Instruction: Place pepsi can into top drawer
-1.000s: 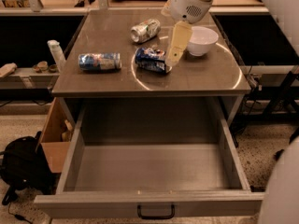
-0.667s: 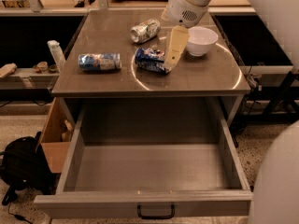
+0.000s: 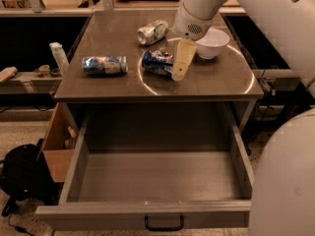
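Observation:
The pepsi can, dark blue and dented, lies on its side near the middle of the grey tabletop. My gripper hangs from the white arm and reaches down right at the can's right end, still open and a little above it. The top drawer is pulled wide open below the tabletop. Its grey interior holds nothing, and a small black handle sits on its front panel.
A light-blue-and-white can lies left of the pepsi can. A silver-green can lies behind it. A white bowl stands to the right. A cardboard box and a black bag sit on the floor at the left.
My gripper has moved a little down and left, closer to the pepsi can's right end. The cans, the bowl and the drawer have not moved.

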Controlling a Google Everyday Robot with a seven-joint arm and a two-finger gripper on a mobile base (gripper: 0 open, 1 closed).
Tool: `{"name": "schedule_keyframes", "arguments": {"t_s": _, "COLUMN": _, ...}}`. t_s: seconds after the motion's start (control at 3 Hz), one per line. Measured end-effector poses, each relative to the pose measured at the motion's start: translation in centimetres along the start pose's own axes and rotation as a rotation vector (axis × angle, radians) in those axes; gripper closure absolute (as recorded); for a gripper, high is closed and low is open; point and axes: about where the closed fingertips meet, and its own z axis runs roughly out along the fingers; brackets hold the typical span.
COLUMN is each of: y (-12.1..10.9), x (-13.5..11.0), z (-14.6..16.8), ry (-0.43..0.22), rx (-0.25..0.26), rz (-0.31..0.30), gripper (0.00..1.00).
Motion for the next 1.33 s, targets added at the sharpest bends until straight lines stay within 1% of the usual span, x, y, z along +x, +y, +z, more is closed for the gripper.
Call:
{"name": "schedule_keyframes", "arguments": {"t_s": 0.33, "y": -0.6, "x": -0.2, "z": 2.1, "ry": 0.012, "rx": -0.021, "rz": 0.011, "gripper": 0.00}}
{"name": "schedule_keyframes", "arguments": {"t_s": 0.67, "y": -1.0, "x": -2.2, "z": 3.3, "ry": 0.003, "rx": -0.039, "rz": -0.008, "gripper": 0.00}}
{"name": "schedule_keyframes", "arguments": {"t_s": 1.0, "y": -1.0, "x": -2.2, "z": 3.3, "ry": 0.003, "rx": -0.039, "rz": -0.008, "gripper": 0.00}}
{"name": "schedule_keyframes", "arguments": {"t_s": 1.33, "y": -1.1, "x": -2.1, "z": 4.3, "ry": 0.003, "rx": -0.054, "rz": -0.008, "gripper": 0.00}}
